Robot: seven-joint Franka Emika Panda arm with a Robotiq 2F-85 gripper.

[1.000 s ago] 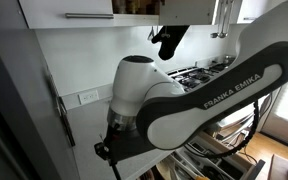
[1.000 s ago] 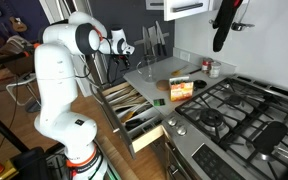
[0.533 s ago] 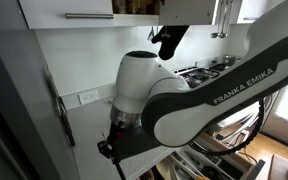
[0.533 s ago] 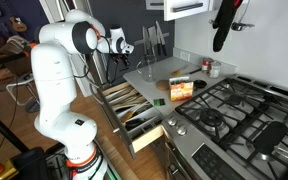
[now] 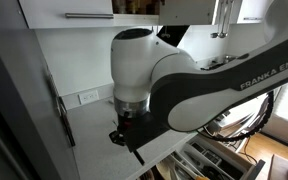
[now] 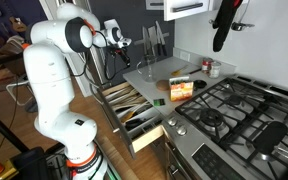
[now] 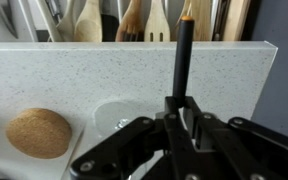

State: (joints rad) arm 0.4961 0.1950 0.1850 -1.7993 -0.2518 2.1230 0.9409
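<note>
Swung sideways, the arm (image 5: pixel 184 90) reads "FRANKA"; end effector (image 7: pixel 184 108) clamps tight around a black handle (image 7: pixel 184 55).

Arm (image 6: pixel 56 75) upright, elbow bent; gripper (image 7: pixel 182 108) reaching forward; fingers (image 7: pixel 200 120) clamped around a black handle.

The arm (image 6: pixel 46 75) wears smooth, glossy white shells, bulbous at each joint, with black bands between the segments. One dark stripe along a link carries white FRANKA EMIKA lettering (image 5: pixel 269 72). The claw (image 7: pixel 184 108) is matte black, built of angular links with round pivot pins
</note>
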